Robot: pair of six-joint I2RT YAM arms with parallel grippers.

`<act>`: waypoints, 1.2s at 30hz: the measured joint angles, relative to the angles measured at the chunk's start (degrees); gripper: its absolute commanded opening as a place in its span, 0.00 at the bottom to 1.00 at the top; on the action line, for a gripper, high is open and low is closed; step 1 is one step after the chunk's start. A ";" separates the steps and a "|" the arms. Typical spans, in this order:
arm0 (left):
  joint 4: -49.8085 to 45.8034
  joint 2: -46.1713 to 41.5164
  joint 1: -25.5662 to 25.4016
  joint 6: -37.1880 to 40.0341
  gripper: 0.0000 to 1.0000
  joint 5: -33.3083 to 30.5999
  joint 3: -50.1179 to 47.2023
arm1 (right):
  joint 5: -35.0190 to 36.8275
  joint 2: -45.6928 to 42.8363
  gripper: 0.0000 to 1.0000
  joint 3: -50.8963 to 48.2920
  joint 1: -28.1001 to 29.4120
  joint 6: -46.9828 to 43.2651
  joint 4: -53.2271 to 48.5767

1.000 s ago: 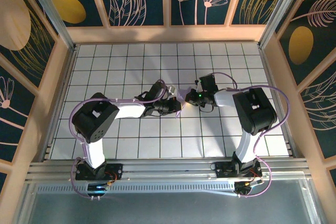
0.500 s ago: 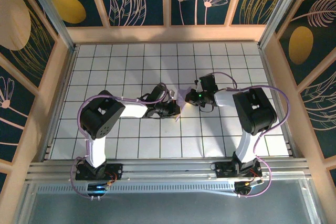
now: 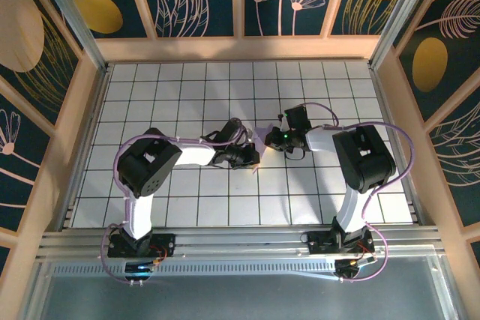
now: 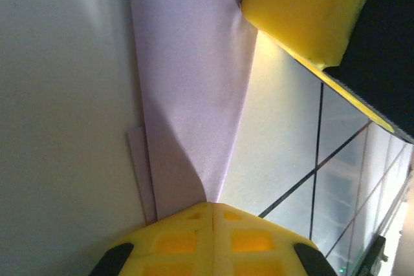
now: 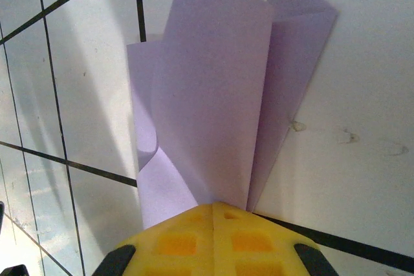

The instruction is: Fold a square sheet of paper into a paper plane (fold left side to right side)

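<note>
**Folded lavender paper pinched from both ends**

The lavender paper is at the middle of the tiled table, creased into several overlapping layers that fan out from a narrow end; on my right wrist feed I count at least three flaps, the widest on top, and one lower edge curls. My right gripper has its fingertips pressed together on that narrow end, so it is clamped on the paper; my left gripper is likewise closed on the paper, with a long strip running away from its tips to meet the other arm's yellow finger; a small flap pokes out at the strip's left edge. From above, both arms bend inward and meet nose to nose, with the paper a small patch between them; I cannot tell whether it rests on the tiles or hangs just above.
</note>
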 measured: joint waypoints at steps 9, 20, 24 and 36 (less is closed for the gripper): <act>-7.63 0.92 -1.49 2.67 0.00 -4.42 4.90 | -0.42 -4.90 0.00 -1.49 -0.76 -0.22 -0.50; -9.73 0.92 -1.79 4.00 0.00 -6.03 5.90 | -3.26 -7.78 0.00 -5.51 0.52 0.70 4.09; -9.94 0.92 -1.79 4.17 0.00 -6.12 6.01 | -3.50 -6.01 0.00 -5.53 0.98 0.87 5.07; -11.34 1.03 -1.79 4.61 0.00 -6.64 6.75 | -1.38 -1.33 0.00 -2.12 0.98 -0.02 2.84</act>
